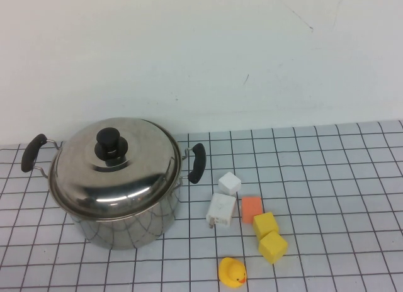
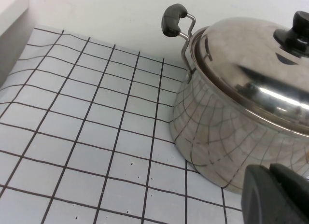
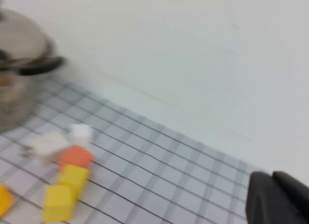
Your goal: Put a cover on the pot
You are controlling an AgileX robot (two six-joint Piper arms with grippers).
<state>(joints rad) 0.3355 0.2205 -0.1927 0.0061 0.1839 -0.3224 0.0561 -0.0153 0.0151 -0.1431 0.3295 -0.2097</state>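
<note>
The large steel pot (image 1: 123,224) with two black side handles stands at the left of the gridded table. The domed steel lid (image 1: 126,179) with its black knob (image 1: 111,143) sits on the pot's rim. Neither arm shows in the high view. In the left wrist view my left gripper (image 2: 271,192) is shut and empty, low beside the pot (image 2: 212,137) and lid (image 2: 246,64). In the right wrist view my right gripper (image 3: 273,197) is shut and empty, away from the pot (image 3: 14,93), which is blurred at the edge.
Right of the pot lie a white cube, a white plug adapter, an orange block (image 1: 252,209), two yellow cubes (image 1: 265,224) (image 1: 272,247) and a yellow rubber duck (image 1: 232,272). A white wall (image 1: 252,53) closes the back.
</note>
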